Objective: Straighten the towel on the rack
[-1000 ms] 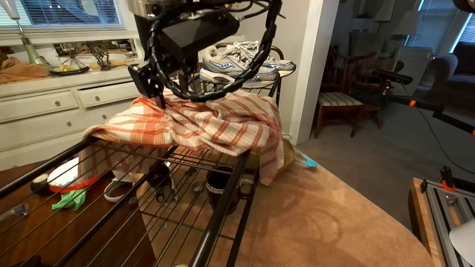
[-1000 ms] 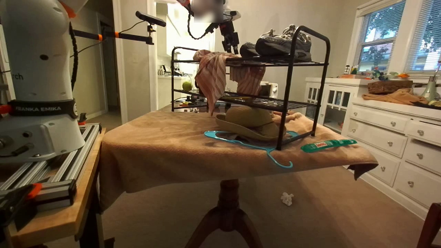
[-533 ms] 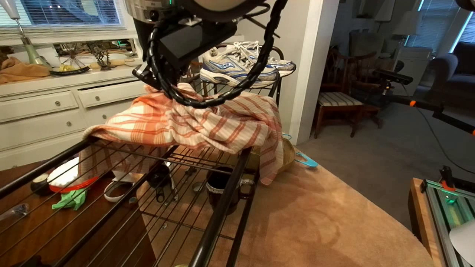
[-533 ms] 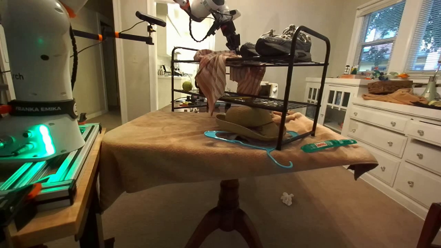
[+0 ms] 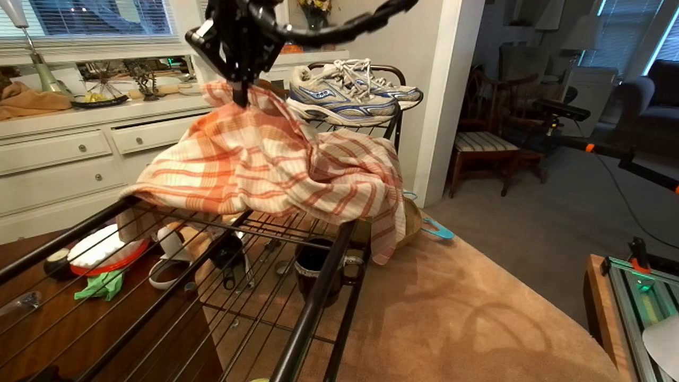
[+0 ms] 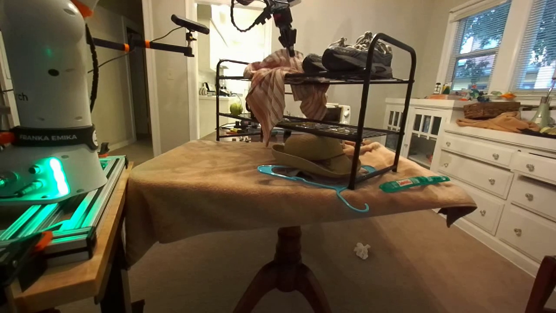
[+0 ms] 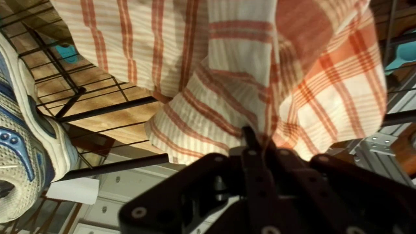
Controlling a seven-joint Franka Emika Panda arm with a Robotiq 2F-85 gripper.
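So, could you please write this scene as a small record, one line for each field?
grip: hand closed on the towel
towel state: crumpled; gripped part raised above the black rack, two parts hanging below the rack's top
on rack's top, near towel: shoes
on tan cloth: hat, blue hanger, green packet
task status: towel not straight yet

Your striped red-and-white cloth towel point(image 5: 254, 170), ends dangling, sits rumpled and peaked atop the tiered black metal rack point(image 6: 363, 111).
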